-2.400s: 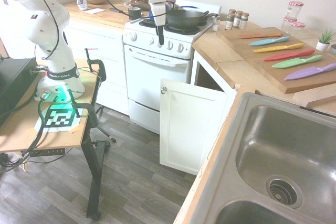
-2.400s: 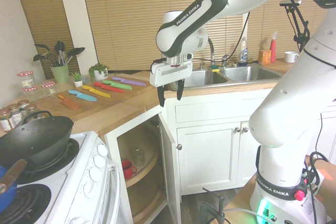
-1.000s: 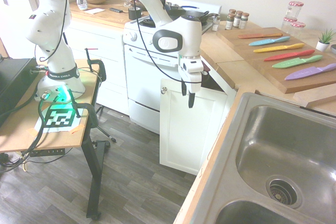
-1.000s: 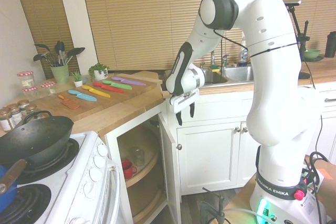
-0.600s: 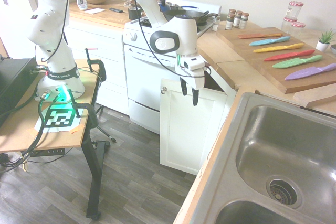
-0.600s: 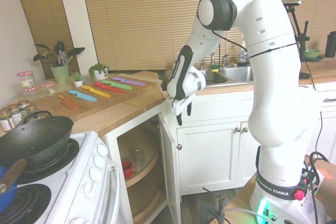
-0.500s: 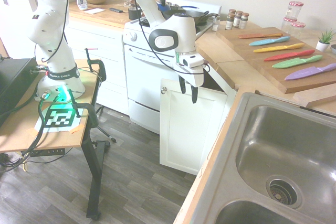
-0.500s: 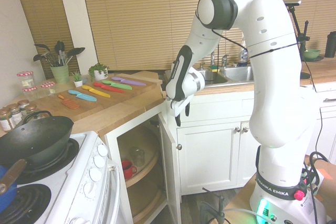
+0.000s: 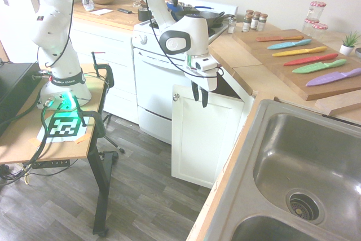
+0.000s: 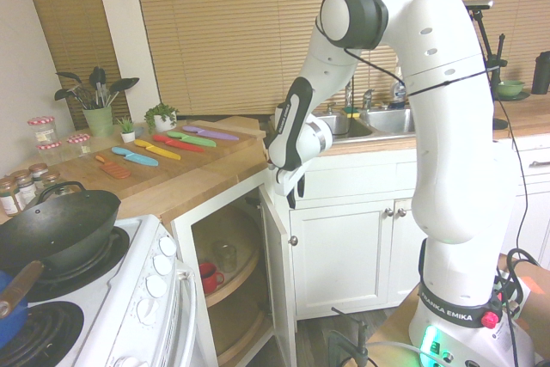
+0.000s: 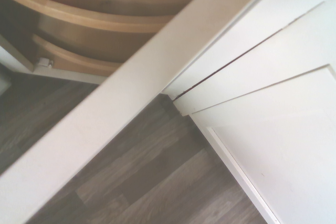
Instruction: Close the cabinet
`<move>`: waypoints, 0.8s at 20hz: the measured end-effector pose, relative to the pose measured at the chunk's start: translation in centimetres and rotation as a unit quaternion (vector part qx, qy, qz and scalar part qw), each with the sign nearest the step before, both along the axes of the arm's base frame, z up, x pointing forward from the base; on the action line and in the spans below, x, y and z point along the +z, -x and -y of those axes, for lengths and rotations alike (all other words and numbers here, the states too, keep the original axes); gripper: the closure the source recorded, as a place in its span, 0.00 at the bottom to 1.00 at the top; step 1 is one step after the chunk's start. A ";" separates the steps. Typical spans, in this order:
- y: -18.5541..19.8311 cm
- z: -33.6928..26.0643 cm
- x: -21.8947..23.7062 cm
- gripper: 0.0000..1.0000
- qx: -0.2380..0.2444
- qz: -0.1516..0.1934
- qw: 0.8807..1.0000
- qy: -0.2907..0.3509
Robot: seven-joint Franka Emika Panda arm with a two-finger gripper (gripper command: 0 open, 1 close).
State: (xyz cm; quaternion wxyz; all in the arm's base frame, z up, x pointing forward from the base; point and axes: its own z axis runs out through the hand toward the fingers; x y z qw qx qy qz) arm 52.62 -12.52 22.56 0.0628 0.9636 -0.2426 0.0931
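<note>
The cabinet's white recessed-panel door (image 9: 203, 139) stands swung open, with its small round silver knob (image 9: 176, 97) at the upper corner. My gripper (image 9: 199, 95) hangs at the door's top edge, between the knob and the hinge side, fingers pointing down and a little apart. From the other side the door (image 10: 279, 281) shows edge-on, with the gripper (image 10: 290, 192) just above it. Behind the door are curved wooden shelves (image 10: 232, 274) and a red mug (image 10: 206, 277). The wrist view shows the door's top edge (image 11: 131, 108) running diagonally over the floor.
The white oven (image 9: 161, 83) with a wok (image 9: 197, 20) on top stands left of the cabinet. A cutting board with coloured knives (image 9: 304, 55) lies on the counter, and a steel sink (image 9: 304, 162) is in front. A knobbed cabinet (image 10: 344, 255) stands at a right angle to the open door.
The arm came down from over the floor to the door's top edge. In the last second the gripper turned, shifted slightly towards the knob, and its fingers drew closer together.
</note>
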 end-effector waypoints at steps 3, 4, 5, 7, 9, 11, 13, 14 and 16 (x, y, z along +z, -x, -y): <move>0.0 -0.6 -0.6 1.00 0.001 -0.005 1.000 0.001; 0.0 -0.8 -0.8 1.00 0.001 -0.007 1.000 0.001; 0.0 -0.9 -1.0 1.00 0.000 -0.008 1.000 0.001; 0.1 -0.8 -1.2 1.00 -0.001 -0.010 1.000 0.001; 0.1 -0.8 -1.3 1.00 -0.002 -0.011 1.000 0.001; 0.1 -0.9 -1.4 1.00 -0.002 -0.012 1.000 0.001; 0.0 -1.1 -1.4 1.00 -0.001 -0.011 1.000 0.001; 0.0 -1.2 -1.4 1.00 -0.001 -0.011 1.000 0.001; -0.1 -1.6 -1.4 1.00 0.000 -0.011 1.000 0.000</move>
